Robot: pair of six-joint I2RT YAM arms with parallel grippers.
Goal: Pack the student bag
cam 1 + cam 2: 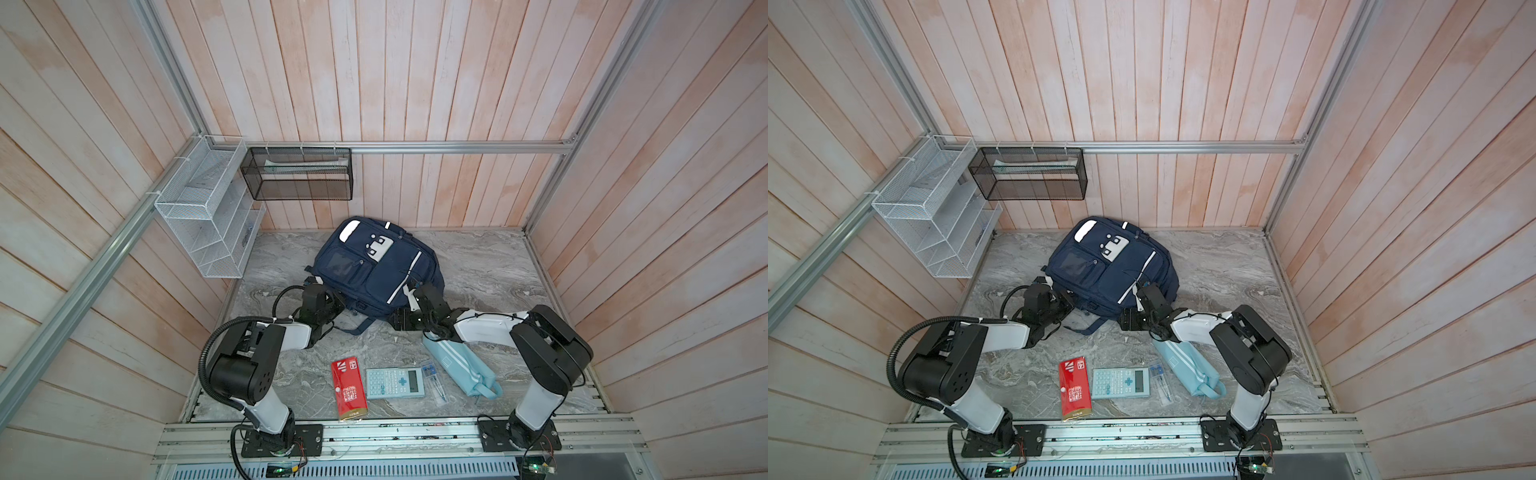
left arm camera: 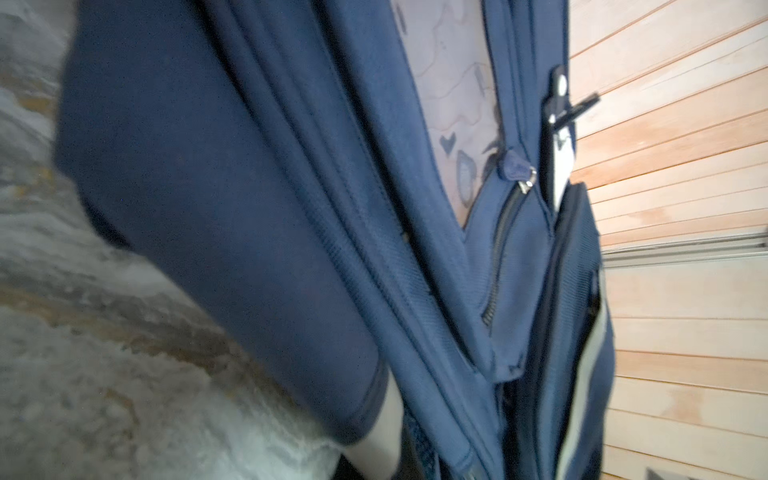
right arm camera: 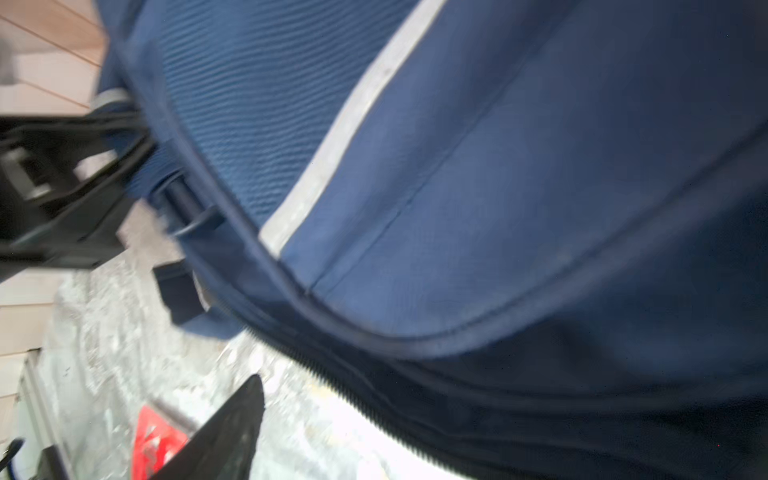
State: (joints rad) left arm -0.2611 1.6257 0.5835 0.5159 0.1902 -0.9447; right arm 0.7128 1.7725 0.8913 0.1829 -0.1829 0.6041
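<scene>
The student bag (image 1: 374, 266) (image 1: 1113, 262), navy with white stripes and studded white patches, lies front-up at the back middle of the marble table in both top views. My left gripper (image 1: 332, 301) (image 1: 1065, 297) is at the bag's near-left edge and shut on its fabric. In the left wrist view a white finger (image 2: 386, 428) shows between a padded strap and the blue folds (image 2: 249, 208). My right gripper (image 1: 411, 296) (image 1: 1142, 293) stands open at the near-right edge. In the right wrist view only one black finger (image 3: 237, 424) shows, beside the bag's zip seam (image 3: 374, 399).
Near the front edge lie a red packet (image 1: 349, 388), a light-blue calculator (image 1: 395, 382), a clear packet of drawing tools (image 1: 434, 380) and a light-blue striped pouch (image 1: 461, 368) partly under my right arm. A white wire rack (image 1: 203, 216) and a black mesh basket (image 1: 297, 174) hang on the back-left walls.
</scene>
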